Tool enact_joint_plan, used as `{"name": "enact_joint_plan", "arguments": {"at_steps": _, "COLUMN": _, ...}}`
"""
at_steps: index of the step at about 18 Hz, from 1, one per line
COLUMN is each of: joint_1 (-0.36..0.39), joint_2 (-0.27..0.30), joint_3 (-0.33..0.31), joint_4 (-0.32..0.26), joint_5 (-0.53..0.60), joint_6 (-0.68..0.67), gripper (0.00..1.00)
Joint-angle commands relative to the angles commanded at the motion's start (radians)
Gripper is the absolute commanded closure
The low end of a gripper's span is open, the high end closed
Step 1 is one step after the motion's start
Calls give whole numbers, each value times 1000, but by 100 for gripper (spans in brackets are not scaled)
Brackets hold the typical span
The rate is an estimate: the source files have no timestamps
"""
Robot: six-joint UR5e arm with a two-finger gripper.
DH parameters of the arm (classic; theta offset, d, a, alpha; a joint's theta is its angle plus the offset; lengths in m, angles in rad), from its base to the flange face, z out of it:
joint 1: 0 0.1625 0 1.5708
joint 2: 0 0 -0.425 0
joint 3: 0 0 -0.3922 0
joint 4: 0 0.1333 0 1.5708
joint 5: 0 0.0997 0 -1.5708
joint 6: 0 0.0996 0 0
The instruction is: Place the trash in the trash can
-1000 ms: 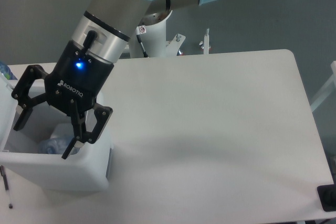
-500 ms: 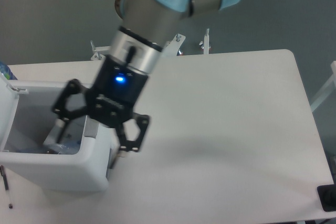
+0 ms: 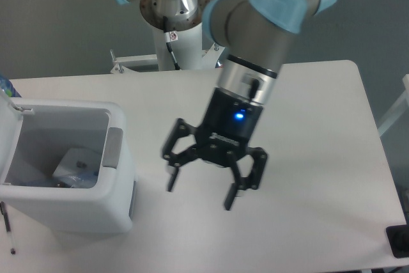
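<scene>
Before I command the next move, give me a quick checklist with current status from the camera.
1. Gripper open and empty: ok.
2. Gripper clear of the trash can, over the table: ok.
3. Trash can lid open: ok.
4. Crushed bottle inside the can: ok.
5. Wrapper inside the can: cannot tell, the front wall hides part of the interior.
6. No trash visible on the table: ok.

Grey arm (image 3: 255, 33) with pale-blue joint caps, silver wrist ring, black two-fingered tool (image 3: 200, 195), blue light.
</scene>
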Motion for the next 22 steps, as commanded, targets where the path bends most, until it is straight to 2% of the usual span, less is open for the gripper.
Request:
{"name": "enact_joint_plan", "arguments": {"at_steps": 4, "joint_1": 54, "joint_2": -20, "joint_3": -2, "joint_4": -18, "joint_5": 3, "joint_6": 53, "gripper": 0}}
{"name": "enact_joint_plan", "arguments": {"at_steps": 8, "joint_1": 117, "joint_2": -43, "joint_3": 3, "joint_4": -72, "joint_5": 5, "joint_6": 172, "gripper": 0}}
{"name": "enact_joint_plan", "arguments": {"at_steps": 11, "joint_1": 164, "joint_2": -77, "joint_3": 8, "joint_4": -74, "joint_5": 11, "joint_6": 228, "gripper": 0}}
{"name": "enact_joint_plan", "arguments": {"at_steps": 13, "joint_1": 180, "joint_2": -97, "joint_3": 8, "joint_4": -81, "joint_5": 85, "joint_6": 302, "gripper": 0}}
{"name": "enact_joint_plan", "arguments": {"at_steps": 15, "joint_1": 192, "joint_2": -123, "joint_3": 31, "joint_4": -133, "joint_5": 176, "joint_6": 414, "gripper": 0}}
{"name": "enact_joint_plan", "arguments": {"at_steps": 19, "joint_1": 190, "joint_2": -163, "joint_3": 120, "joint_4": -279, "joint_5": 285, "joint_6": 584, "gripper": 0}}
{"name": "enact_joint_plan", "arguments": {"at_steps": 22, "joint_1": 187, "joint_2": -161, "joint_3": 124, "joint_4": -354, "joint_5": 444, "joint_6": 736, "gripper": 0}}
